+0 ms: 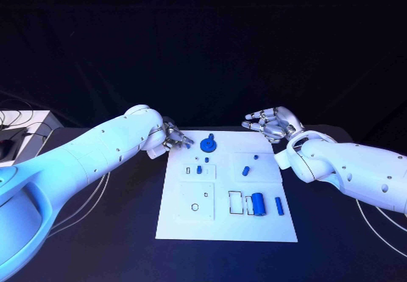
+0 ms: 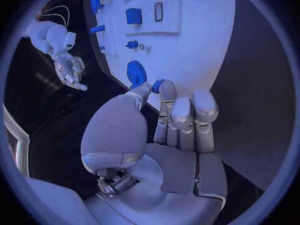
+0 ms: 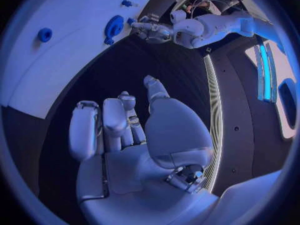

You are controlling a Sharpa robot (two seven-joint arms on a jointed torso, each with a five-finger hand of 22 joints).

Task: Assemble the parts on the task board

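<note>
Right now the left hand (image 1: 174, 138) has its fingertips at a small blue part (image 2: 157, 85) at the task board (image 1: 195, 226)'s far-left corner, prob. to seat it; right hand (image 1: 272, 123) hovers empty, fingers apart.

Hidden, cut off, or too small to read

In the head view the left robot hand (image 1: 176, 138) sits clear of its own white arm (image 1: 102, 154) at the task board (image 1: 227, 229) corner, and its fingertips can be made out; in the left wrist view a small blue piece (image 2: 157, 85) at the thumb tip is half covered, and whether it is pinched cannot be told. The board's small parts (image 1: 246, 171) are too tiny to identify. The right wrist view cuts the board off at its rim.
</note>
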